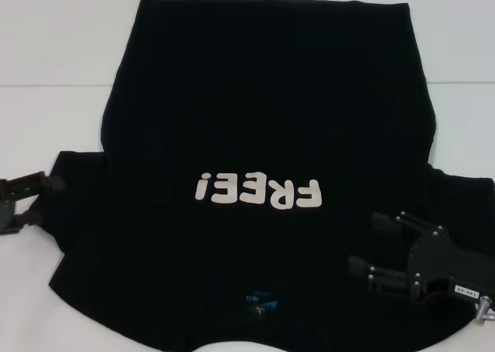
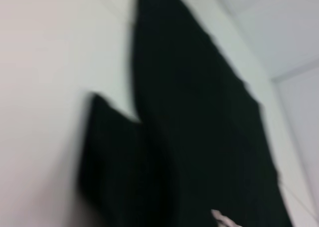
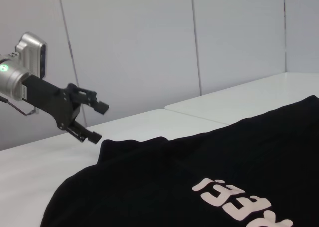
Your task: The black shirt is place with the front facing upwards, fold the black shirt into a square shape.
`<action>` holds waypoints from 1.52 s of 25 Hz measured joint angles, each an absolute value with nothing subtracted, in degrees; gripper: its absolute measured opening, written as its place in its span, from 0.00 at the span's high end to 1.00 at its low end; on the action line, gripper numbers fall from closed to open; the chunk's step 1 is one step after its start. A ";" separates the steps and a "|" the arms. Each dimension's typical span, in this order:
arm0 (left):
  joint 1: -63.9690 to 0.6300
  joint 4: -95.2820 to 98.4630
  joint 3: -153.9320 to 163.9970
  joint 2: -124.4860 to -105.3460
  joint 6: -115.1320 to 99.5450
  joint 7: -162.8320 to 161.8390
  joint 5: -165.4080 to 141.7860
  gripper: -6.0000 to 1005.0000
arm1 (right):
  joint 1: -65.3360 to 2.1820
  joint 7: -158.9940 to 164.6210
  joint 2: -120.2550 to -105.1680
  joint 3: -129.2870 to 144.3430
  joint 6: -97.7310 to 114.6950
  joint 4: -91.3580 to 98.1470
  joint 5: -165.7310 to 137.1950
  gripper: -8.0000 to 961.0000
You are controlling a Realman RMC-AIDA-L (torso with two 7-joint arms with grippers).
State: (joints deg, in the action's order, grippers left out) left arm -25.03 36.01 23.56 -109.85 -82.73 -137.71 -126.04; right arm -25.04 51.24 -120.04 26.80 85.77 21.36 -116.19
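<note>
shirt: black shirt (image 1: 263,120) flat on white table (image 1: 46,50), print up
left gripper (image 3: 88,121): fingers apart, beside sleeve
right gripper (image 1: 370,245): fingers apart, over shirt

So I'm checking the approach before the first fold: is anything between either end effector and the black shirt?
Nothing visible. The left end effector hangs open beside the black shirt sleeve; the right end effector is open above it.

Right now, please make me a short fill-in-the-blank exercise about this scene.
1. The shirt is coloured ____.
2. The word printed on its chest is ____.
3. The right gripper hangs with its fingers ____.
4. The left gripper is beside the shirt's ____.

Missing words: black; FREE!; open; sleeve
</note>
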 joint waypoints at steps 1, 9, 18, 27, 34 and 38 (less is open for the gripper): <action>-25.17 36.01 23.56 -109.61 -81.77 -139.34 -127.18 0.06 | -25.08 51.24 -120.05 26.81 85.84 21.35 -116.19 0.05; -26.10 35.93 23.97 -109.68 -77.51 -141.83 -130.73 0.07 | -25.47 51.24 -120.05 26.79 87.20 21.27 -116.18 0.05; -26.27 33.49 24.08 -109.94 -73.90 -142.01 -130.84 0.09 | -25.26 51.24 -120.04 26.49 87.90 21.26 -116.19 0.05; -26.89 32.72 24.08 -110.88 -72.00 -141.75 -130.71 0.11 | -25.18 51.24 -120.05 26.41 88.05 21.27 -116.19 0.05; -28.02 32.44 24.78 -111.73 -70.30 -140.78 -130.71 0.13 | -25.13 51.24 -120.05 26.38 88.66 21.27 -116.19 0.05; -28.39 32.45 25.86 -111.79 -69.49 -139.75 -130.75 0.14 | -25.12 51.24 -119.99 26.28 89.04 21.27 -116.19 0.05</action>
